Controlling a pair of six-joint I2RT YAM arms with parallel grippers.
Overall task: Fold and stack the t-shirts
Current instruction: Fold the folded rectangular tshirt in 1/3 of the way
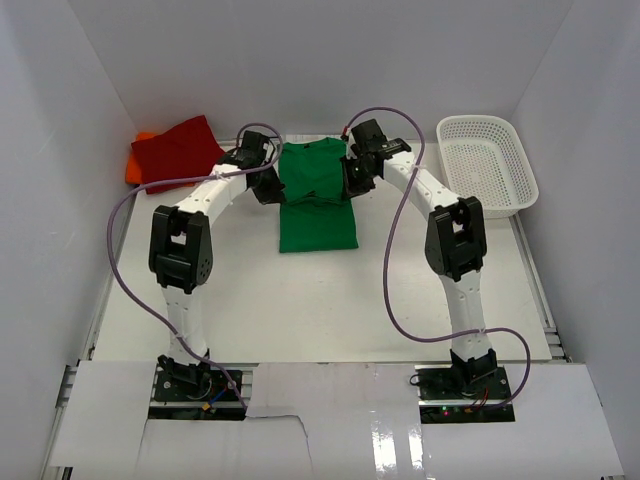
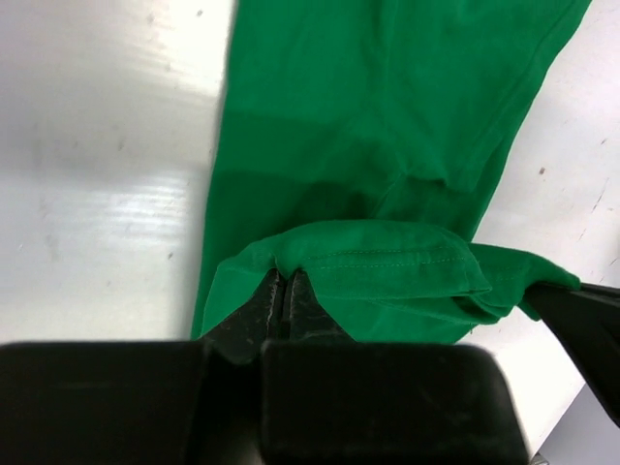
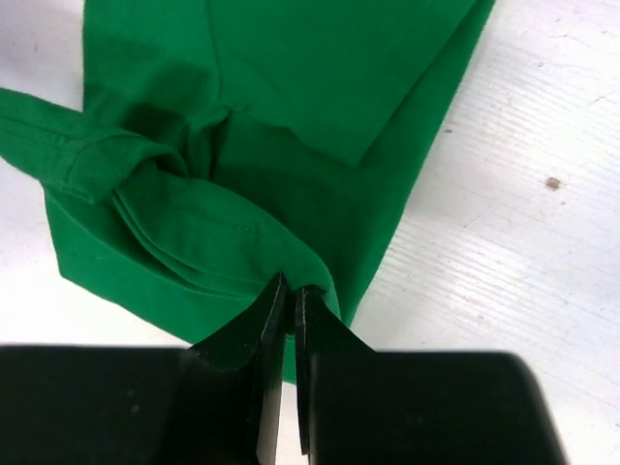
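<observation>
The green t-shirt (image 1: 318, 198) lies in the middle of the table, folded into a narrow strip running towards me. My left gripper (image 1: 268, 187) is shut on its left side, about halfway along; in the left wrist view the jaws (image 2: 285, 281) pinch a raised hem of the green t-shirt (image 2: 387, 116). My right gripper (image 1: 352, 178) is shut on the right side, about halfway along; in the right wrist view the jaws (image 3: 290, 287) pinch a bunched fold of the green t-shirt (image 3: 291, 87). The red t-shirt (image 1: 180, 150) lies at the far left over the orange t-shirt (image 1: 137, 160).
A white mesh basket (image 1: 487, 163) stands at the far right. White walls close in the left, back and right sides. Purple cables loop from both arms over the table.
</observation>
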